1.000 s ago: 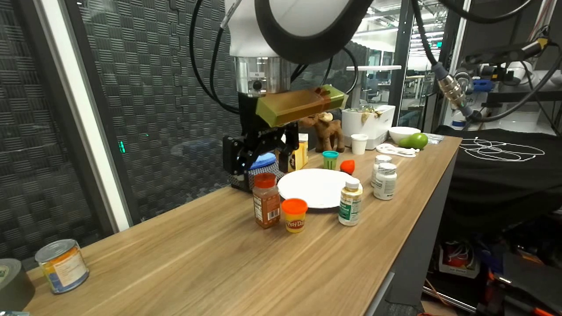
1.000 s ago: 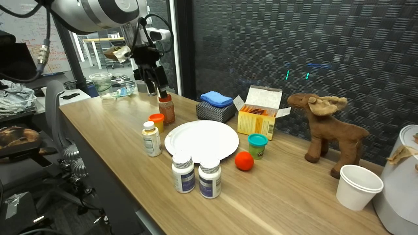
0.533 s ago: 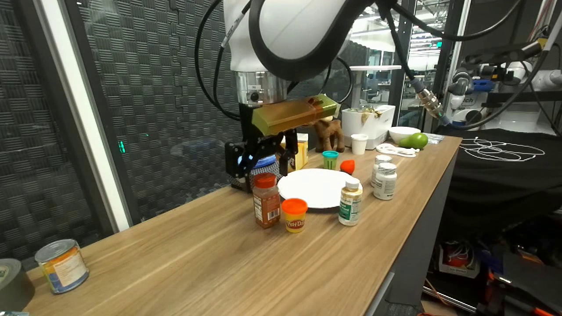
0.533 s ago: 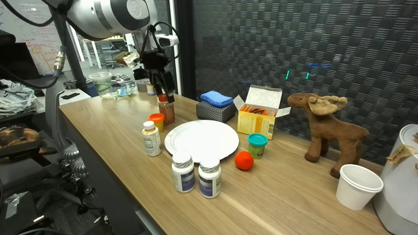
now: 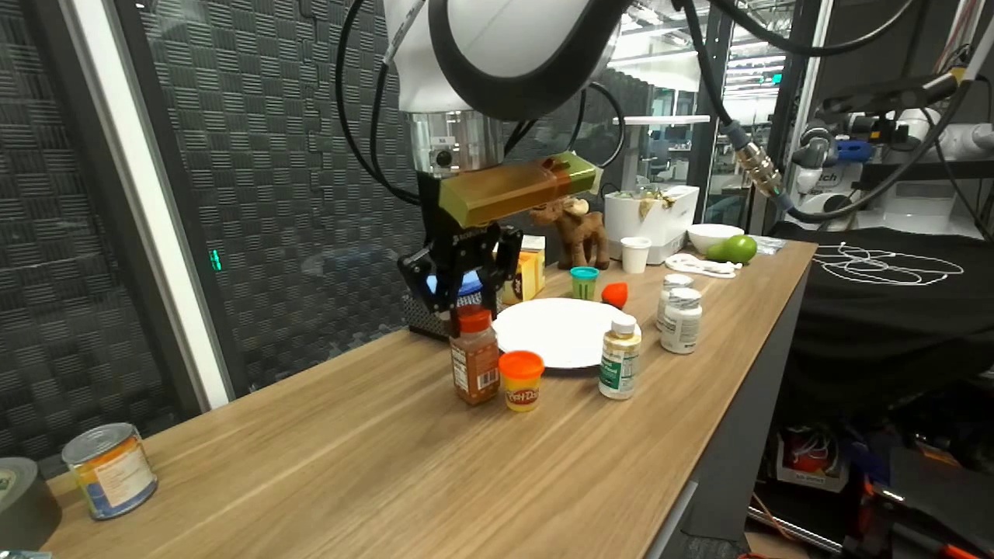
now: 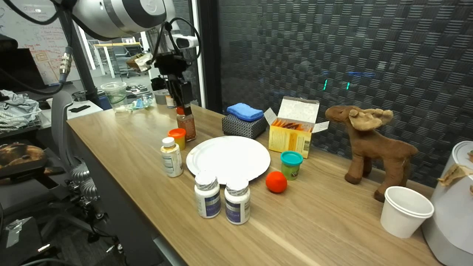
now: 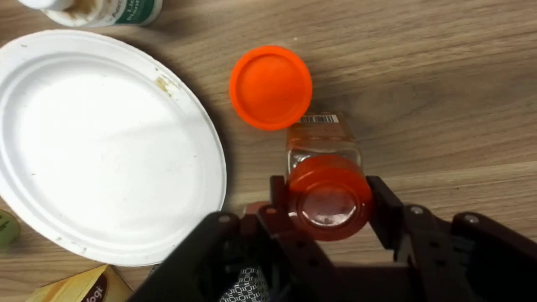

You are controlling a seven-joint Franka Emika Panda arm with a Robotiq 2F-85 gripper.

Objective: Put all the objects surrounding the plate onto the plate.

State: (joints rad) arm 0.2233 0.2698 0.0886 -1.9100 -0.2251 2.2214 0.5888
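In an exterior view, the tub (image 5: 521, 382) is labeled "Play-Doh"; in the wrist view, the box (image 7: 86, 285) reads "ogi" (legible portion only). Since half a second ago, the gripper (image 7: 329, 193) has clamped onto the lid (image 7: 328, 178) of the jar (image 5: 475, 369), and the jar has shifted slightly toward the tub. Wrist view, from the jar: plate (image 7: 107, 159) at 9 o'clock, tub at 11, box at 8.

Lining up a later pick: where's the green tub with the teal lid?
In an exterior view, the green tub stands right of the plate, between the red ball and the yellow box.
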